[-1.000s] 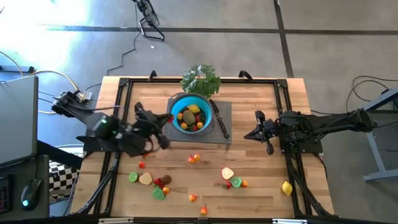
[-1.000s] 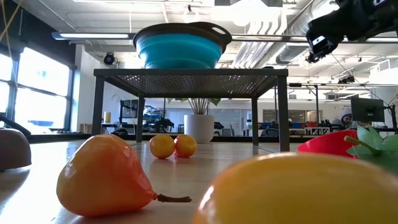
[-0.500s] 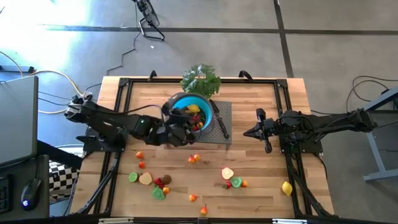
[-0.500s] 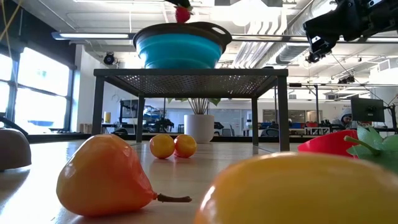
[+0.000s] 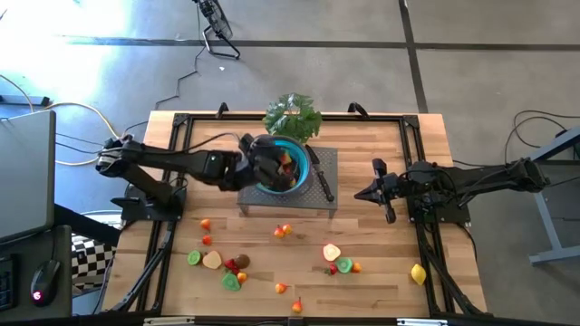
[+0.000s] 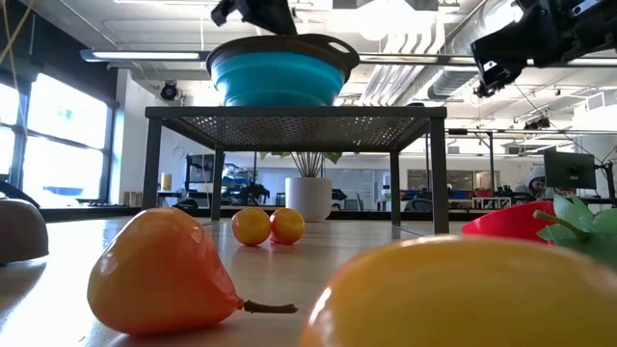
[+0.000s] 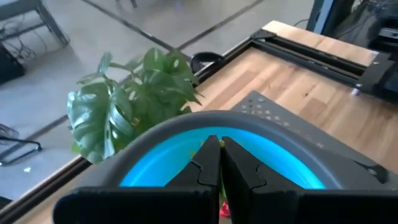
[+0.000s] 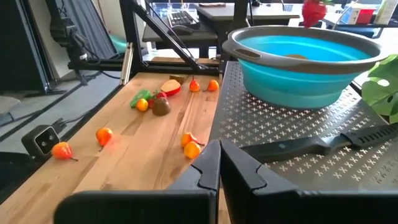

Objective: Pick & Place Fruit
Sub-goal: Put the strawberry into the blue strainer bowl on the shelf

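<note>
Left end effector [image 5: 272,167] over the blue bowl [image 5: 308,161], fingers pressed together; a red fruit piece [image 8: 314,12] hangs at them above the rim. Right end effector [image 5: 362,195] closed, empty, raised beside the mesh stand [image 5: 328,161]. Loose toy fruits [image 5: 332,253] scattered across the tabletop [image 5: 381,145]; several lie inside the bowl.

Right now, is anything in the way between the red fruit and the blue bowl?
No, nothing visible is in the way. The left claw holds the red fruit right above the open blue bowl, with only air between them.
</note>
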Tool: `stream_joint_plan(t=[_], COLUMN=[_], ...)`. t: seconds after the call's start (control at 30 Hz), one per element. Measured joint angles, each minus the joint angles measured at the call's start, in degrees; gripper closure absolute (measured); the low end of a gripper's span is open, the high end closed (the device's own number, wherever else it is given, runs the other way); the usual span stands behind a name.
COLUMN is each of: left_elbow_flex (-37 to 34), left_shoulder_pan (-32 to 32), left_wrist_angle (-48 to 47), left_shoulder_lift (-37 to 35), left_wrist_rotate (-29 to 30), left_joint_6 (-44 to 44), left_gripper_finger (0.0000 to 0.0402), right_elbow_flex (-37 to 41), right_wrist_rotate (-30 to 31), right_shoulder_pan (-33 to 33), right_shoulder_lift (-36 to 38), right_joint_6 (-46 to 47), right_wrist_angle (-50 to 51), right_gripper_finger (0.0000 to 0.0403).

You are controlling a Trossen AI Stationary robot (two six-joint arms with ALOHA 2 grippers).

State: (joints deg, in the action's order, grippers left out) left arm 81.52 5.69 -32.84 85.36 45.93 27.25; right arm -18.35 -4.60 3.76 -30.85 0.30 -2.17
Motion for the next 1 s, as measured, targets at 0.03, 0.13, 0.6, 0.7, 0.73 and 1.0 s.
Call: stream_joint_plan(t=[0.03, 0.13, 0.6, 0.7, 0.73, 1.0], left_elbow_flex=[0.0, 0.0, -4.6, -5.3, -5.3, -5.3], left_shoulder_pan=[-0.7, -2.4, -3.4, -3.4, -3.4, -3.4], left_wrist_angle=[0.0, 0.0, 0.2, 0.3, 0.3, 0.4], left_shoulder_lift=[0.0, 0.0, 0.0, 0.0, 0.0, 0.0], left_wrist_rotate=[-0.7, -2.5, -9.4, -9.4, -9.4, -9.1], left_joint_6=[0.0, 0.1, 6.2, 7.5, 7.5, 7.2], left_gripper_finger=[0.0401, 0.0401, 0.0401, 0.0401, 0.0401, 0.0384], right_elbow_flex=[0.0, 0.0, 0.0, 0.0, 0.0, 0.0], right_wrist_rotate=[0.0, 0.0, 0.0, 0.0, 0.0, 0.0], right_shoulder_pan=[0.0, 0.0, 0.0, 0.0, 0.0, 0.0], right_shoulder_lift=[0.0, -0.2, -0.3, -0.3, -0.3, -0.3], right_joint_6=[0.0, -0.1, -0.6, -0.6, -0.6, -0.6], right_wrist_angle=[0.2, 0.1, 0.1, 0.1, 0.1, 0.1], right_gripper_finger=[0.0400, 0.0400, 0.0400, 0.0400, 0.0400, 0.0400])
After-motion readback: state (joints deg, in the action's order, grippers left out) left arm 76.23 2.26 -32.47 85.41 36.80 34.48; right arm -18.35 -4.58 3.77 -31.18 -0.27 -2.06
